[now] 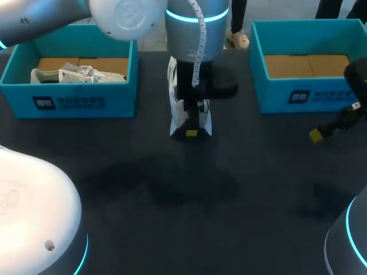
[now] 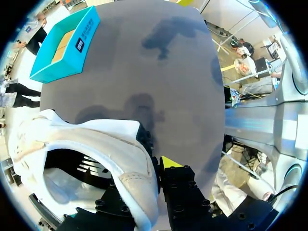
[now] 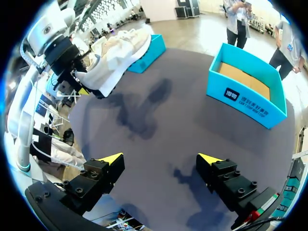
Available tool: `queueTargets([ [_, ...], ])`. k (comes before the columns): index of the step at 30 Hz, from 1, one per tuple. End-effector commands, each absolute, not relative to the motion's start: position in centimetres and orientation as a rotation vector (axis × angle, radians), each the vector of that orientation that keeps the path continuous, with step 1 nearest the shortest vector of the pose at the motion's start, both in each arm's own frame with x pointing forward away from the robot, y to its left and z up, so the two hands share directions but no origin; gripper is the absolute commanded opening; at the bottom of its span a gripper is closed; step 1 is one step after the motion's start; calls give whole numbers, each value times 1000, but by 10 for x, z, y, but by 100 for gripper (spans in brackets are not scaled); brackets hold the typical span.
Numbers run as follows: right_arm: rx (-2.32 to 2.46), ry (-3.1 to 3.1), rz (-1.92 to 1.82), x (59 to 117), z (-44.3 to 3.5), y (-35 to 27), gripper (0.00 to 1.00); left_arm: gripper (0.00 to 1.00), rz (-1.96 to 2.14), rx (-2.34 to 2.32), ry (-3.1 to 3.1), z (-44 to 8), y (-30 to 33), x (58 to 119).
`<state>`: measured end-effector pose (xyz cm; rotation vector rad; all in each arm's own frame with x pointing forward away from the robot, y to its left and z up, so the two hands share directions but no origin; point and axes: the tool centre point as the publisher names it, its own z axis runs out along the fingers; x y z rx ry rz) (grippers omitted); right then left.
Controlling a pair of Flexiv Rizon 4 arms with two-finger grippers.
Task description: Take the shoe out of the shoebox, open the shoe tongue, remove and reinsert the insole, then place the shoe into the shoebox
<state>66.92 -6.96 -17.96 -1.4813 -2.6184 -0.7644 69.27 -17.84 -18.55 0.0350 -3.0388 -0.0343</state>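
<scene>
My left gripper [image 1: 192,133] is shut on the heel collar of a white shoe [image 1: 174,103] and holds it above the middle of the dark table. In the left wrist view the shoe [image 2: 96,144] fills the space at the fingers, one finger inside its opening and the yellow-tipped one [image 2: 169,161] outside. My right gripper [image 3: 160,161] is open and empty over bare table at the right, far from the shoe [image 3: 115,53]. A blue shoebox [image 1: 309,91] at the back right shows only its cardboard floor.
Another blue shoebox [image 1: 69,100] at the back left holds a second white shoe [image 1: 77,74]. The right box [image 3: 248,89] lies ahead of my right gripper. Dark tabletop [image 1: 189,195] stretches between the boxes and the near edge.
</scene>
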Motion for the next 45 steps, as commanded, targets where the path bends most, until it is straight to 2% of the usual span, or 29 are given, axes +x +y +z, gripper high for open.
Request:
queueTargets([
  [1, -1484, -2618, -763, 669, -181, -69, 100, 0, -30, 34, -3040, -185, -177, 693],
  [11, -1484, -2618, -763, 669, -181, -69, 100, 0, -41, 13, -3025, -184, -174, 694],
  [45, -1484, -2618, -763, 669, -181, -69, 100, 0, 43, 292, -2912, -159, -24, 823],
])
